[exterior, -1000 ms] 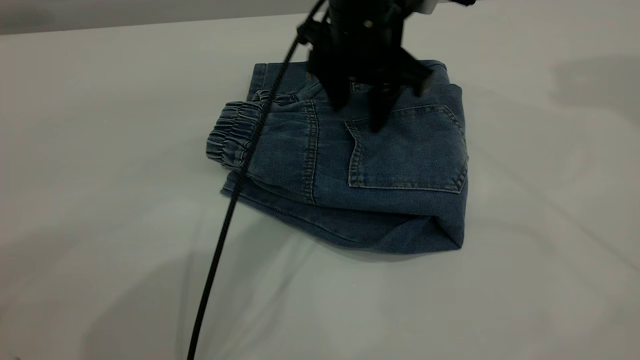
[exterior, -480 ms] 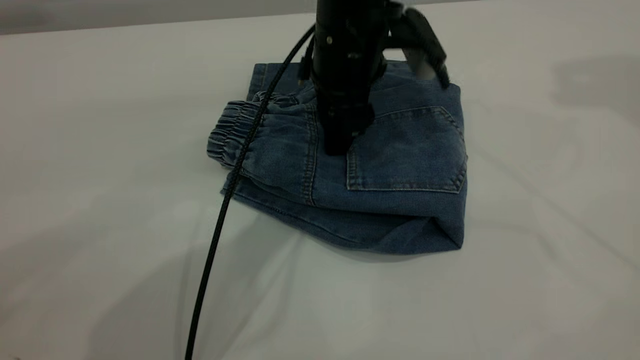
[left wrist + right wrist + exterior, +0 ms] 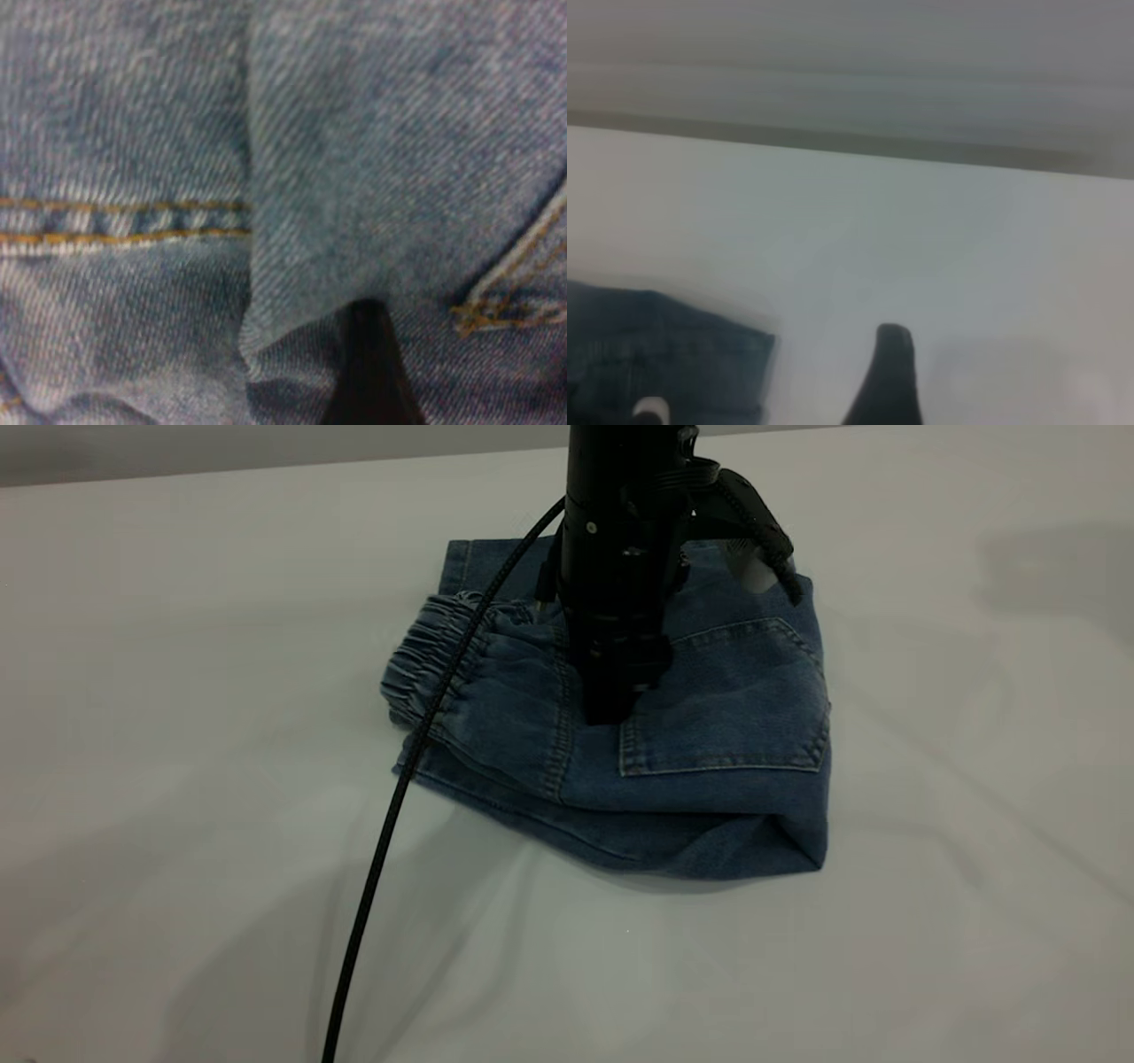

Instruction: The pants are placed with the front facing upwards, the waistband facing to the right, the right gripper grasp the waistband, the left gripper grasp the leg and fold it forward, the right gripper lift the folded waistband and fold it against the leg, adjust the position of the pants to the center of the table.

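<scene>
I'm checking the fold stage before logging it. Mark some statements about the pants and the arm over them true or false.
1. The pants lie folded with a back pocket facing up. True.
2. The left end effector is far above the denim. False: it is down on it, beside the pocket.
3. The waistband is at the exterior view's right. False: it is at the left.
4. A black cable crosses the waistband. True.

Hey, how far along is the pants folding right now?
Both folds look done: the pants lie as a compact bundle, the waistband laid over the legs. In hand: the left gripper presses down on the denim, apparently to slide it. Left: centring on the table; the right gripper is off the pants.
</scene>
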Controlling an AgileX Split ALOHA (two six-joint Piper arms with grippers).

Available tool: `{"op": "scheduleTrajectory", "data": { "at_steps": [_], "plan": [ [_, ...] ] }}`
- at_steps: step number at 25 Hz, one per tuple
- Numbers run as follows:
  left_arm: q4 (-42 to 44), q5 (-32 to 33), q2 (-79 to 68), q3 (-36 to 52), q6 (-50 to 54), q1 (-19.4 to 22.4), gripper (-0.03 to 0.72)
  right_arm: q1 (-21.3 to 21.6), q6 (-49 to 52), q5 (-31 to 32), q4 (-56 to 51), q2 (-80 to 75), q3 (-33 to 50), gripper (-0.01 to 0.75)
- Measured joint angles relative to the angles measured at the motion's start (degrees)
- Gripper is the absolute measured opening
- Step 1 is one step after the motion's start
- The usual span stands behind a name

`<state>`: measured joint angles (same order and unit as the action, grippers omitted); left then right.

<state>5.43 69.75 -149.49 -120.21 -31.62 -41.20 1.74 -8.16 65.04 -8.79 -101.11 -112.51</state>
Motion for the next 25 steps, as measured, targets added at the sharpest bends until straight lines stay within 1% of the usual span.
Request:
{"op": "scheduleTrajectory", "data": {
  "at_steps": [8, 14, 19, 25],
  "plan": [
    [-1.48, 0.17, -0.06, 0.05, 20.25, -0.06, 0.461, 0.0, 0.0, 0.0, 0.0, 0.0, 0.0, 0.573],
    [-1.58, 0.49, -0.06, 0.1, 32.53, -0.06, 0.461, 0.0, 0.0, 0.06, -0.05, 0.0, 0.0, 0.573],
    [-2.05, 0.51, -0.08, 0.1, 39.36, -0.09, 0.461, 0.0, 0.0, 0.06, -0.05, 0.0, 0.0, 0.573],
    [-3.27, -0.13, -0.08, 0.1, 43.02, -0.09, 0.461, 0.0, 0.07, 0.06, -0.05, 0.0, 0.0, 0.573]
  ]
}}
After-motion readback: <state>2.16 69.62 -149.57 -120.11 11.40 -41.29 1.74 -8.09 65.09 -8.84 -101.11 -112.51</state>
